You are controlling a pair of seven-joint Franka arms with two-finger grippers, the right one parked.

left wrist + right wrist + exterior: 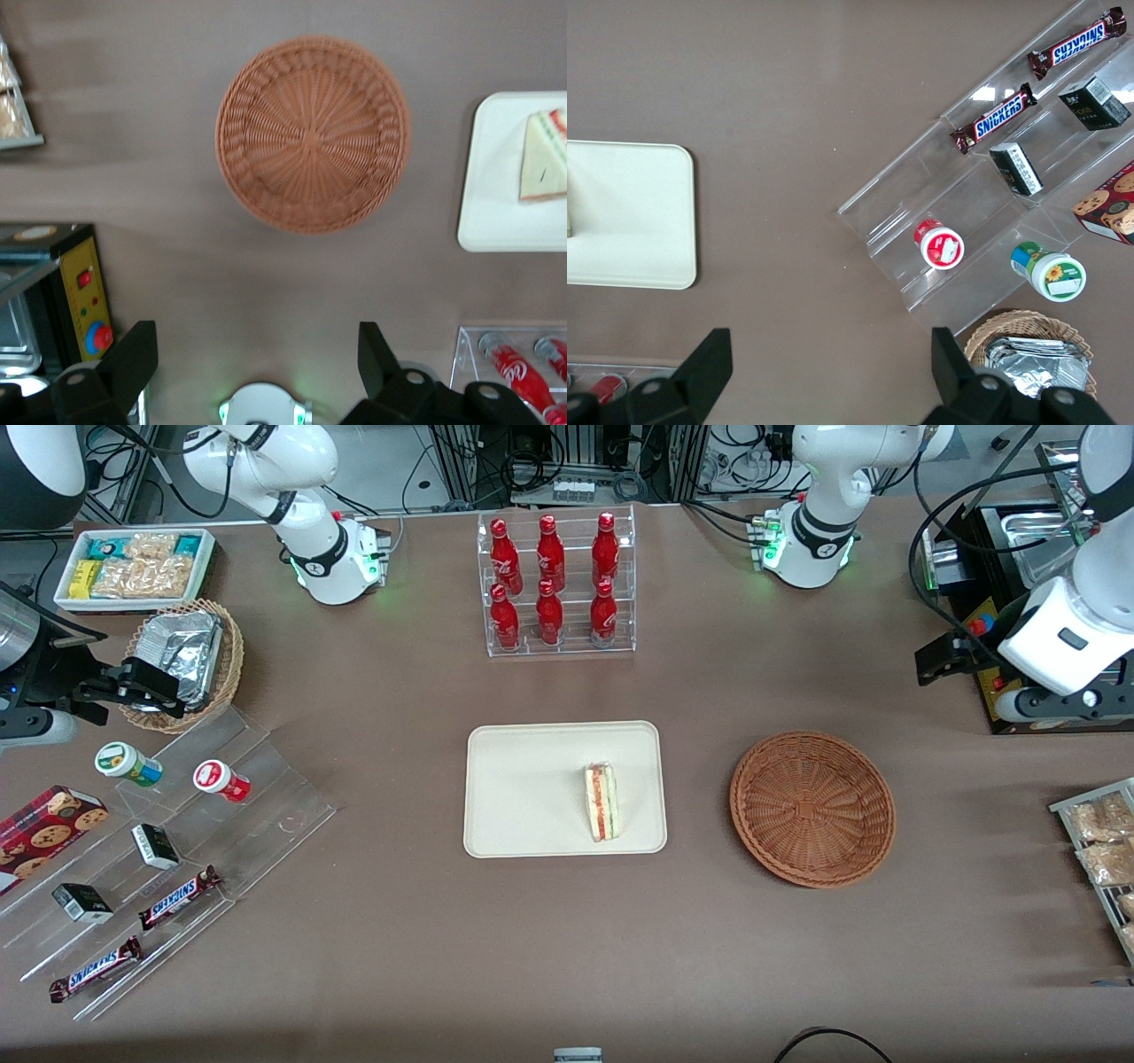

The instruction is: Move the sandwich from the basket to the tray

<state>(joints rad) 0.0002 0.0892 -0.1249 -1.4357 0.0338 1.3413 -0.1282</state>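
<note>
The tray (532,815) is sitting in the middle of the table, nearer the front camera than the rack of red bottles (554,584), and it is now carrying the load. The basket (812,808) beside it, toward the working arm's end, is lying empty. The sandwich (601,802) is resting on the tray near the edge closest to the basket. The gripper (252,359) is hanging high above the table with fingers spread wide, gripping nothing. The job is looking finished.
</note>
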